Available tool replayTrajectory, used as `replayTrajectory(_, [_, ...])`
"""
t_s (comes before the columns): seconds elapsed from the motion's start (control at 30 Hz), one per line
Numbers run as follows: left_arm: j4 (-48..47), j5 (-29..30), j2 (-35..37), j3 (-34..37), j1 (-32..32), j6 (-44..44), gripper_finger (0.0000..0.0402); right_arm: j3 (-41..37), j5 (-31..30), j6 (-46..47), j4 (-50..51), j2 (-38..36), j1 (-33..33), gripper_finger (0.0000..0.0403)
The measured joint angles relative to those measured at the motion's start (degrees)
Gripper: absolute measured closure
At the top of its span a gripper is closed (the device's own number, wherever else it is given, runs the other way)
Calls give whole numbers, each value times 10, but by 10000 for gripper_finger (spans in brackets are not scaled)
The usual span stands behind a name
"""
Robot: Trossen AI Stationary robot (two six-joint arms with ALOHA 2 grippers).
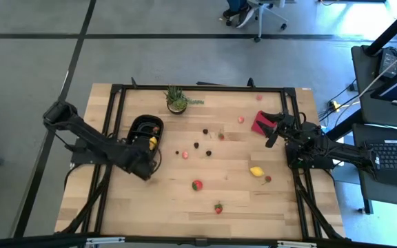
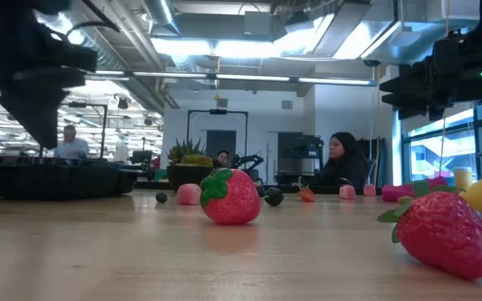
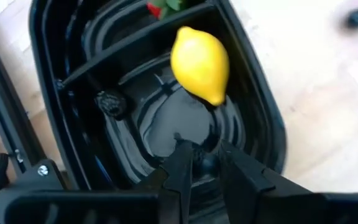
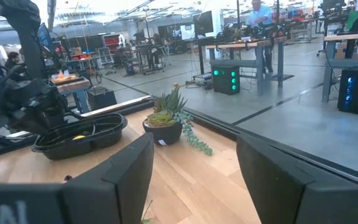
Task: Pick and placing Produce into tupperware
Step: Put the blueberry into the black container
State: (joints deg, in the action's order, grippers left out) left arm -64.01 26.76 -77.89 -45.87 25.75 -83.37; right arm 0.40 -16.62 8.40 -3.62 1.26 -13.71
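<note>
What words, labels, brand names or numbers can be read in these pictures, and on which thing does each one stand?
No complete text can be read.
"N": one pale letter, cut by the picture's edge, on the right gripper in its own wrist view; the rest is out of frame.
The tupperware, the lemon inside it, the strawberries and the plant pot show no lettering.
Any signs in the room behind the table are too small to read.
</note>
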Motion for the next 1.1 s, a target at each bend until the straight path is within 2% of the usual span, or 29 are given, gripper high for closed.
replayTrajectory(0.27, [2, -14, 0, 0, -86, 37, 355, 0, 0, 1, 0, 0, 0, 171])
replayTrajectory(0.37, [2, -14, 0, 0, -104, 44, 351, 0, 0, 1, 0, 0, 0, 171])
replayTrajectory(0.57, [2, -14, 0, 0, -124, 47, 310, 0, 0, 0, 0, 0, 0, 171])
replayTrajectory(0.67, [2, -16, 0, 0, -131, 77, 294, 0, 0, 0, 0, 0, 0, 171])
replayTrajectory(0.87, [2, -47, 0, 0, -152, 106, 264, 0, 0, 1, 0, 0, 0, 171])
replayTrajectory(1.1, [2, -72, 0, 0, -177, 117, 207, 0, 0, 0, 0, 0, 0, 171])
